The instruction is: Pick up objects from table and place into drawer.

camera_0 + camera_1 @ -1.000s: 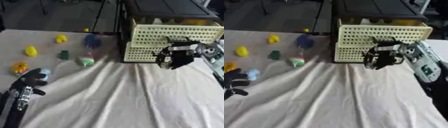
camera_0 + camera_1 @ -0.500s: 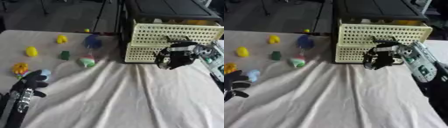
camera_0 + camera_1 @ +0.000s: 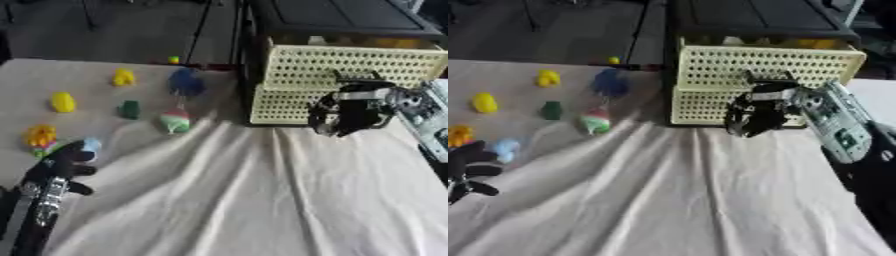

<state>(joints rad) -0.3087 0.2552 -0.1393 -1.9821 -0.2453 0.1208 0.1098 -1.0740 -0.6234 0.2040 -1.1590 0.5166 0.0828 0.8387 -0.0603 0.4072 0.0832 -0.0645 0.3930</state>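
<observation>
A cream perforated drawer unit (image 3: pixel 302 102) stands at the back right, its upper drawer (image 3: pixel 763 64) pulled forward. My right hand (image 3: pixel 348 114) hangs against the lower drawer's front with its fingers curled; nothing shows inside them. On the left lie several small toys: a blue one (image 3: pixel 185 82), two yellow ones (image 3: pixel 123 77) (image 3: pixel 62 102), a dark green one (image 3: pixel 129 109), a red, white and green one (image 3: pixel 175 120), an orange-yellow one (image 3: pixel 39 136) and a pale blue one (image 3: pixel 90 146). My left hand (image 3: pixel 61 162) rests open at the lower left, beside the pale blue toy.
A rumpled white cloth (image 3: pixel 245 200) covers the table's near and middle part. A small yellow-green ball (image 3: pixel 173 60) sits at the far table edge. A dark cabinet (image 3: pixel 341 17) rises behind the drawers. My silver right forearm (image 3: pixel 837 122) crosses the right side.
</observation>
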